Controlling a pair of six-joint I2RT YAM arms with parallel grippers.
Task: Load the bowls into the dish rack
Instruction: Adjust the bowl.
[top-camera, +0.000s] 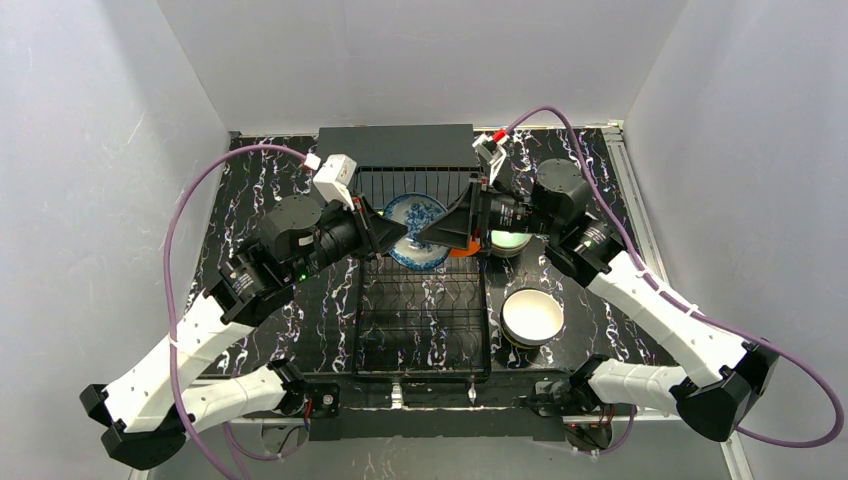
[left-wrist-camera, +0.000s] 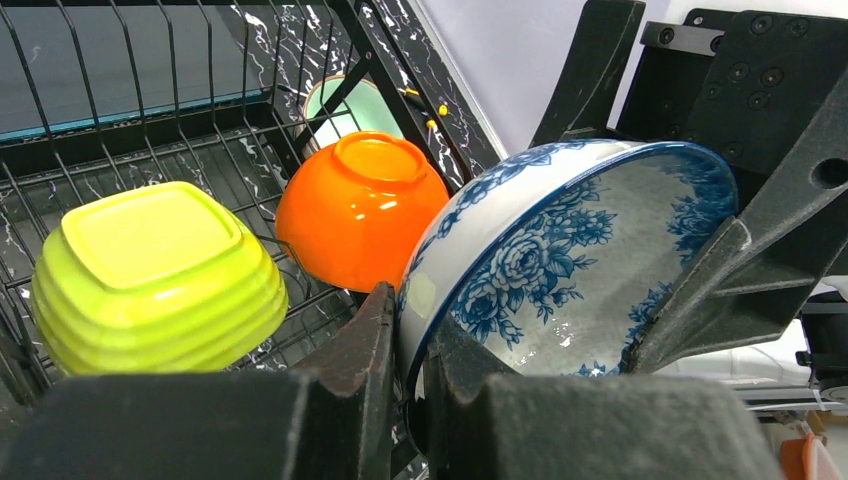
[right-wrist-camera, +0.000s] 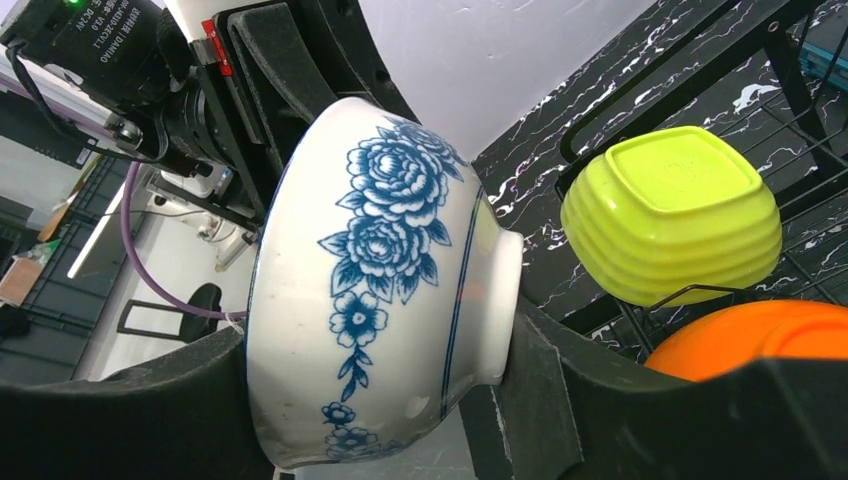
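A blue-white patterned bowl (top-camera: 415, 230) (left-wrist-camera: 560, 270) (right-wrist-camera: 370, 280) hangs on its side above the black wire dish rack (top-camera: 420, 330), between both grippers. My left gripper (top-camera: 392, 235) (left-wrist-camera: 420, 340) is shut on the bowl's rim, one finger inside and one outside. From the other side, my right gripper (top-camera: 440, 232) (right-wrist-camera: 380, 345) spans the bowl from rim to foot, with a finger against each. A lime green bowl (left-wrist-camera: 150, 275) (right-wrist-camera: 670, 215) and an orange bowl (left-wrist-camera: 360, 210) (right-wrist-camera: 760, 335) rest upside down on the rack's wires.
A mint bowl (top-camera: 508, 240) (left-wrist-camera: 350, 105) sits just right of the rack. A white bowl with a dark outside (top-camera: 532, 315) stands on the table at the right front. A flat dark grey box (top-camera: 395, 145) lies behind the rack.
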